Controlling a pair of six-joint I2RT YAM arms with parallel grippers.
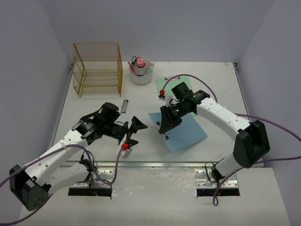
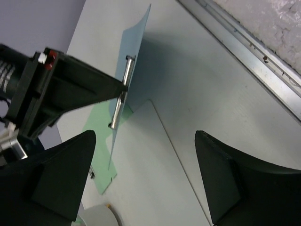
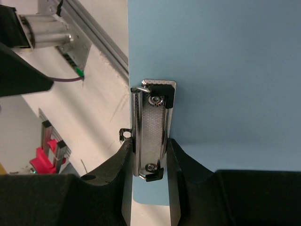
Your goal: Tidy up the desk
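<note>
The white desk (image 1: 221,84) carries a blue clipboard (image 1: 186,132) near its middle. My right gripper (image 1: 164,128) is shut on the clipboard's metal clip (image 3: 150,127), with a black finger on each side of it. In the left wrist view the blue clipboard (image 2: 138,52) stands tilted, its clip end raised off the desk (image 2: 188,84). My left gripper (image 1: 136,133) hangs just left of that clip end, open, with nothing between its fingers (image 2: 61,179).
A green clipboard (image 1: 178,84) lies behind the blue one. A gold wire basket (image 1: 98,68) stands at the back left, next to a white cup (image 1: 141,75) holding scissors and pens. A small silver object (image 1: 124,106) lies near the left arm. A metal rail (image 1: 155,165) runs along the front edge.
</note>
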